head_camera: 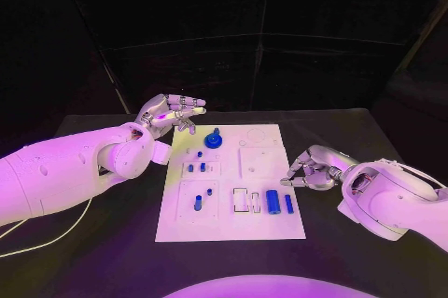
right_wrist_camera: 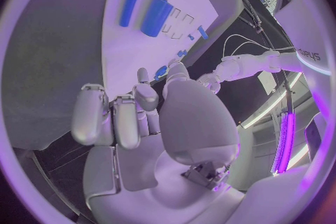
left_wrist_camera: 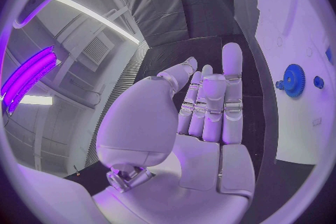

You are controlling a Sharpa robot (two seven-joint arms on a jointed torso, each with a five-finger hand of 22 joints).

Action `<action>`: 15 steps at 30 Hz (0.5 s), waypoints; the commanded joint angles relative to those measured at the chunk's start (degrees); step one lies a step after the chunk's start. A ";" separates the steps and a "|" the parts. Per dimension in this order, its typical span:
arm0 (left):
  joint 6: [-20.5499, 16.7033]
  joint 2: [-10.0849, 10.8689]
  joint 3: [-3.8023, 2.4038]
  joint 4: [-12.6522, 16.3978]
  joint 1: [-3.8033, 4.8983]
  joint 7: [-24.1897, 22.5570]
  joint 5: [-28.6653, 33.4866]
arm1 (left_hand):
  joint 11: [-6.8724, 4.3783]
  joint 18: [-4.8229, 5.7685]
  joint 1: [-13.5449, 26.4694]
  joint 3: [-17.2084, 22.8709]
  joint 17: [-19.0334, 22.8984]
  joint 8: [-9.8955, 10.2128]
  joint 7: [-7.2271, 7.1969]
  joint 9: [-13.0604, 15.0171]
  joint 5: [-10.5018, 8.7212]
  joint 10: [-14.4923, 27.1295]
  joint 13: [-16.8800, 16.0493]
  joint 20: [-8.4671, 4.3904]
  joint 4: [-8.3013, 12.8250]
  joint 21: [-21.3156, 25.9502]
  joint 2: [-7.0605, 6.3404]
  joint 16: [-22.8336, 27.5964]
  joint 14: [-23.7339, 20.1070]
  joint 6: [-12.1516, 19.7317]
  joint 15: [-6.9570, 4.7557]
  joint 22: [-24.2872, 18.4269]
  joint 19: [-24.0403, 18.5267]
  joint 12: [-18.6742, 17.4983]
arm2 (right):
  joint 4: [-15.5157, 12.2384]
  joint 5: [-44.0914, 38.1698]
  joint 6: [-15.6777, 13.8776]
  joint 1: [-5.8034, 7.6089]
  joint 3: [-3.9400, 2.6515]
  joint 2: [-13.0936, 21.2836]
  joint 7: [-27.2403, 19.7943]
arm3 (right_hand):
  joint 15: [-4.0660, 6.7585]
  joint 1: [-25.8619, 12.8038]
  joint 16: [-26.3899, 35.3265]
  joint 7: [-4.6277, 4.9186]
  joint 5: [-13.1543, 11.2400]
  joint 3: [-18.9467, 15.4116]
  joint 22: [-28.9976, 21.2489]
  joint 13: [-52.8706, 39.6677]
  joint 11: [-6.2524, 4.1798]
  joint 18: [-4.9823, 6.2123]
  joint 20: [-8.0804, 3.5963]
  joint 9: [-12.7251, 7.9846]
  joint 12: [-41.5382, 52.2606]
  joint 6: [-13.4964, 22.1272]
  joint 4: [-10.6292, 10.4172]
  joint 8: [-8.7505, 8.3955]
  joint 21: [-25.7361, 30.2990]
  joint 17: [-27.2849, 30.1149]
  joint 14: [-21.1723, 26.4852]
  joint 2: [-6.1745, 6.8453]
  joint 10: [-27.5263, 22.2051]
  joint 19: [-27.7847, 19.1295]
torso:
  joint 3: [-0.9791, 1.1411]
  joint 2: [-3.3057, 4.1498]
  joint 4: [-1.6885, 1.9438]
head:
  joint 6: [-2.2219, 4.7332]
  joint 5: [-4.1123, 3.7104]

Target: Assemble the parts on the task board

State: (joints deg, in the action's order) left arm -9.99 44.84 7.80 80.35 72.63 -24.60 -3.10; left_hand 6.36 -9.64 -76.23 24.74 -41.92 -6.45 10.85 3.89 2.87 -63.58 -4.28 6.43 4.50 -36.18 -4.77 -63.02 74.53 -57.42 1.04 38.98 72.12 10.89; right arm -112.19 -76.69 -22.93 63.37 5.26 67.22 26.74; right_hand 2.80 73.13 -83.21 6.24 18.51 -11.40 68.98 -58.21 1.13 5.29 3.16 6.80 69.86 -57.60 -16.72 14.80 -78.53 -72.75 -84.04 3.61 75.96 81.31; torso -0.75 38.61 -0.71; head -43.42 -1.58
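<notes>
- Task board (head_camera: 270,228) is laid flat mid-table, with small blue parts (head_camera: 198,203) seated on it and a blue gear (head_camera: 213,140) near its far edge.
- Left hand (head_camera: 173,113) is raised beside the board's far left corner (nothing held), fingers straight and close together.
- Right hand (head_camera: 313,170) is kept just off the board's right edge, fingers curled inward, empty.

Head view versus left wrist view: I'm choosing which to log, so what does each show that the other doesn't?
Head view alone: the thick blue cylinder and slim blue bar at the near end of the task board, and the arms. Left wrist view alone: the left hand's palm, its fingers straight and holding nothing. Both: the board, the blue gear, both hands; the right hand hangs beside the board.
</notes>
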 commanded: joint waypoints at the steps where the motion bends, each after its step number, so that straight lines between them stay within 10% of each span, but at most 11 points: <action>1: 0.31 0.03 -0.05 0.23 0.10 -0.37 0.15 | 0.03 -0.77 -0.14 -0.22 0.05 -0.13 -0.03 0.04 -0.04 0.52 -0.02 0.17 0.16 0.40 0.23 -0.17 -0.45 0.28 0.10 -0.09 -0.28 0.35 | -0.36 -4.50 2.13 -0.14 0.69 -0.11 5.25 | 0.22 -0.59 -0.36 -0.39 -0.46 -0.41 0.29 -1.79 0.05 -1.15 0.01 0.15 1.03 -0.10 0.02 0.45 -0.33 -0.68 -3.33 0.06 0.73 0.62 | 0.04 -0.20 -0.44 | -0.09 -0.14; 15: 0.41 0.31 -0.05 0.35 0.09 -0.38 0.15 | 0.03 -0.77 -0.14 -0.22 0.05 -0.13 -0.03 0.04 -0.04 0.52 -0.02 0.17 0.16 0.40 0.23 -0.17 -0.45 0.28 0.10 -0.09 -0.28 0.35 | 0.41 -7.54 1.92 -2.66 1.60 -3.44 5.54 | 0.14 -0.07 -1.88 -0.42 -0.98 -0.67 1.20 -8.37 0.07 -1.31 0.11 0.76 4.89 0.30 0.08 2.01 -0.87 -4.31 -3.83 0.73 2.51 0.78 | 0.01 -0.16 -0.49 | -0.36 -0.48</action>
State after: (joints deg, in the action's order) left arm -9.99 45.11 7.79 80.56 72.64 -24.61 -3.10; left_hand 6.36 -9.65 -76.23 24.74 -41.93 -6.45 10.84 3.89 2.87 -63.58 -4.28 6.43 4.50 -36.18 -4.77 -63.02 74.53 -57.42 1.04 38.98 72.12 10.89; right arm -111.86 -82.21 -21.25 60.76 6.85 63.92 31.67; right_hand 2.79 73.02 -84.86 6.05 17.86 -11.70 70.13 -66.44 1.23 4.40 3.15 7.49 74.49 -57.41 -16.70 16.60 -79.20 -74.95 -84.04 3.71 78.12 81.71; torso -0.72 38.38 -1.26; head -43.73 -1.83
